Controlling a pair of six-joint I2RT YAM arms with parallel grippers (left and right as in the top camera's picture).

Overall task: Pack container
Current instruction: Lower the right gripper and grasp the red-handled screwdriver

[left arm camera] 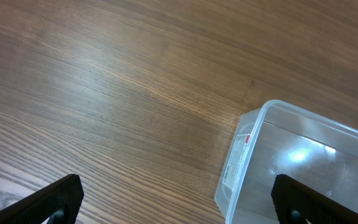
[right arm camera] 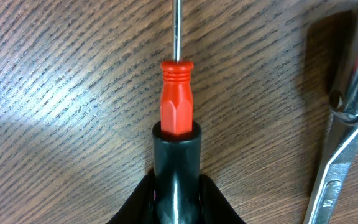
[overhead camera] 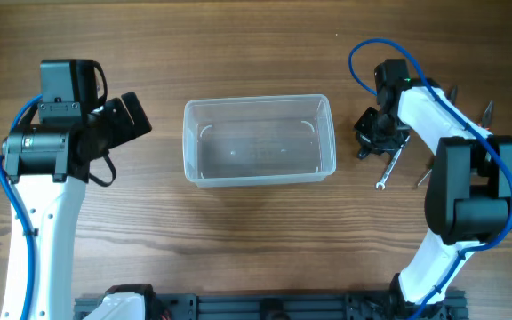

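Observation:
The clear plastic container [overhead camera: 257, 101] stands empty at the middle of the table; its left corner shows in the left wrist view [left arm camera: 242, 163]. My right gripper [overhead camera: 376, 135] is down at the table to the container's right. In the right wrist view its fingers [right arm camera: 176, 193] are shut on the black handle of a screwdriver [right arm camera: 176, 102] with a red collar and a thin steel shaft, lying on the wood. My left gripper [overhead camera: 134, 116] is open and empty, left of the container, and its fingers [left arm camera: 179, 208] hover above the bare wood.
A steel wrench [overhead camera: 388, 169] lies just right of the screwdriver and shows in the right wrist view [right arm camera: 345, 118]. More small metal tools lie near the right arm [overhead camera: 424, 175] and at the far right [overhead camera: 487, 112]. The arm bases stand at the front edge.

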